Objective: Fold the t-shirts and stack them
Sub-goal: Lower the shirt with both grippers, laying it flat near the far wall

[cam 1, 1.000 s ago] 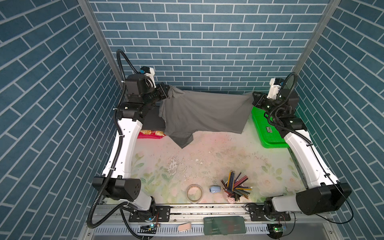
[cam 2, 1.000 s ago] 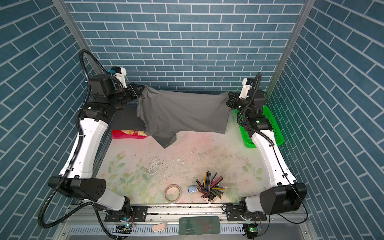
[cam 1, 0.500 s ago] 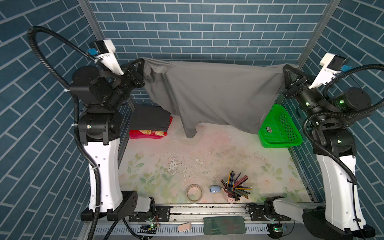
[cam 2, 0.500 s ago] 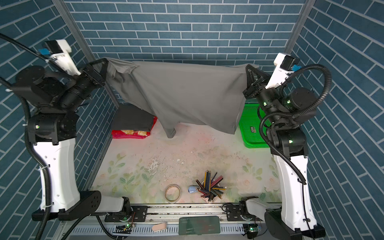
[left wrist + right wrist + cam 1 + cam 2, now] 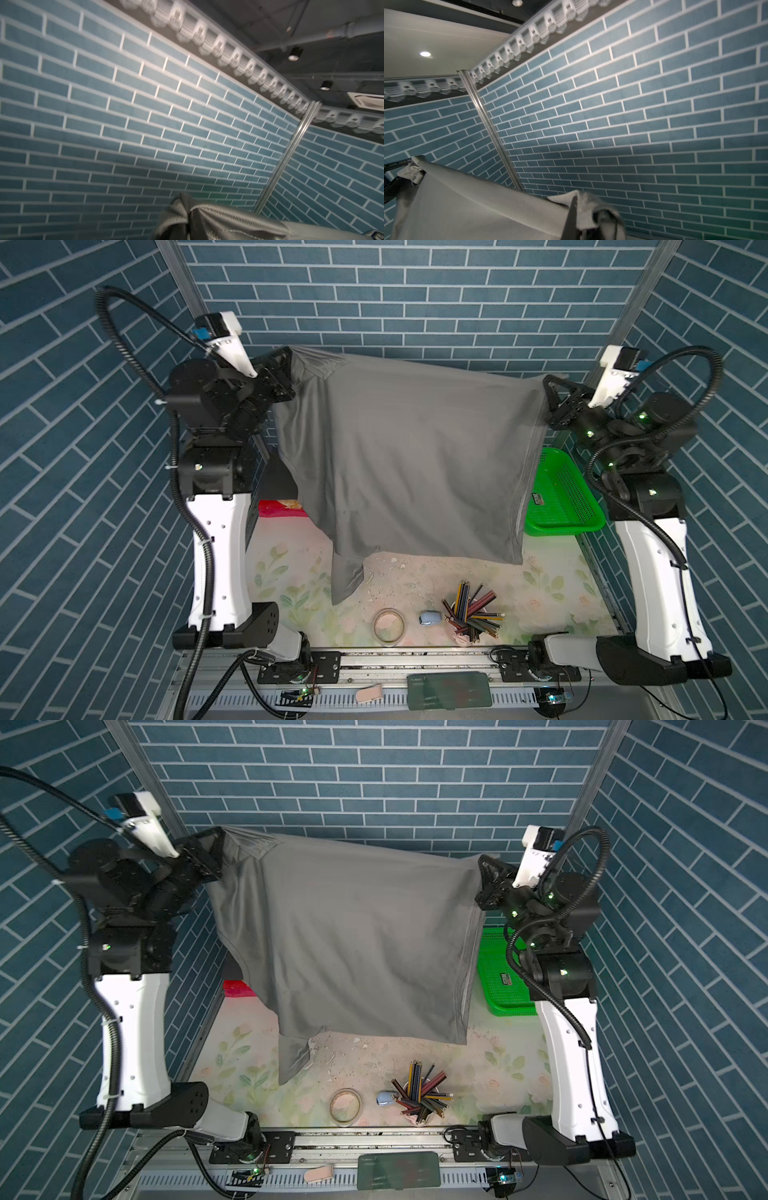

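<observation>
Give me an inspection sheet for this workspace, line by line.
Surface: floral table mat, strewn with pale crumbs.
Job's things: mid-grey t-shirt hangs spread in the air, one sleeve dangling; darker t-shirt lies at the back left, partly hidden.
Clutter: green basket, cup of pencils, tape ring, small blue object, red packet.
Hands: left hand shut on one top corner of the mid-grey t-shirt; right hand shut on the other.
Cables: black conduit arcs above each arm, clear of the cloth.
Surroundings: blue brick-pattern walls on three sides.
</observation>
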